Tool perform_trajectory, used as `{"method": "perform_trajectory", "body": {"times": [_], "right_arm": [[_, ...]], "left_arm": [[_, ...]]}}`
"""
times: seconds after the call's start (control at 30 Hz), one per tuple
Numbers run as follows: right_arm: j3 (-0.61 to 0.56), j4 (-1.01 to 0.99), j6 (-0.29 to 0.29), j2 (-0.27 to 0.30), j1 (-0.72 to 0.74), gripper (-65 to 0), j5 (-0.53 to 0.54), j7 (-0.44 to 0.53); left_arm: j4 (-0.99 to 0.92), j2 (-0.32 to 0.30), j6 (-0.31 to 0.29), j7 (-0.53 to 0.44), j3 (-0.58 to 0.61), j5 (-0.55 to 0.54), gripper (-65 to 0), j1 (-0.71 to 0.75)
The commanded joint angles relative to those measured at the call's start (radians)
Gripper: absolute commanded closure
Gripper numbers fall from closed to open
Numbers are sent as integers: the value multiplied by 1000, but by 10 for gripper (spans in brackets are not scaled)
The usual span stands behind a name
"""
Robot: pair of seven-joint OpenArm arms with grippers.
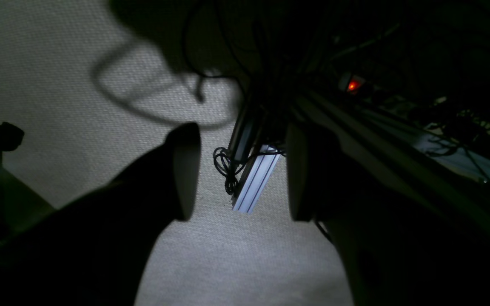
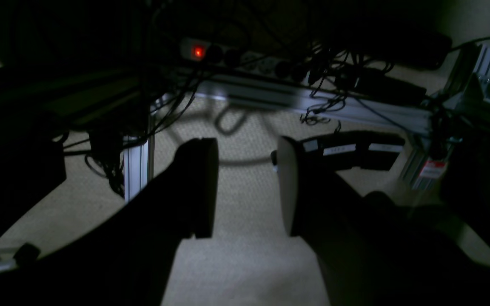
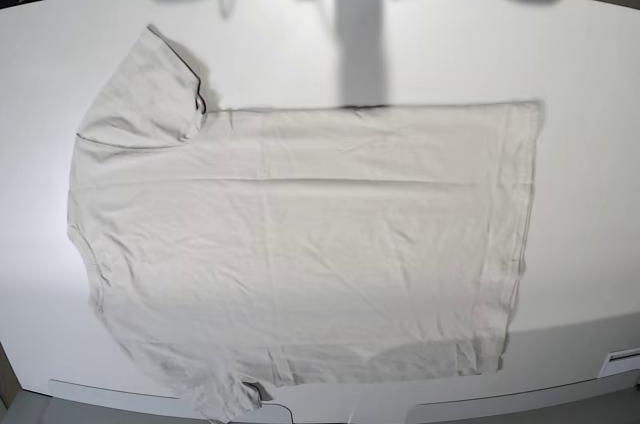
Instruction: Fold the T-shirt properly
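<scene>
On the white worktop (image 3: 600, 64), seen from the base view, the T-shirt (image 3: 300, 244) lies spread flat and unfolded, its neck end toward the view's left and its hem toward the right; one sleeve reaches toward the far edge of the worktop, the other hangs over the near edge. No fold shows, so the task is judged to stand at its opening step. Neither arm appears over the T-shirt. Each wrist view looks down past the worktop to a carpeted floor (image 1: 58, 63), cables and a lit power strip (image 2: 228, 53), which places both arms well apart from the T-shirt, off the worktop's edge. The jaws of the left gripper (image 1: 240, 170) stand apart with nothing between them; so do the jaws of the right gripper (image 2: 249, 187). The next move, as judged, calls for bringing both grippers over the T-shirt to take a sleeve or side edge, pinching a single layer.
</scene>
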Motion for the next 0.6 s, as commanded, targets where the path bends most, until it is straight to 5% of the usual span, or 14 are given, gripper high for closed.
{"method": "perform_trajectory", "body": {"times": [0.0,0.43,0.57], "right_arm": [[0,4,-2,5,-10,-242,-2,18],[0,4,-1,7,-64,-242,-57,92],[0,4,53,23,-64,-242,-57,93]], "left_arm": [[4,-2,-6,-7,1,0,-320,10],[79,-2,-6,-4,1,-3,-320,71],[117,-2,-7,-5,1,-3,-320,95]]}}
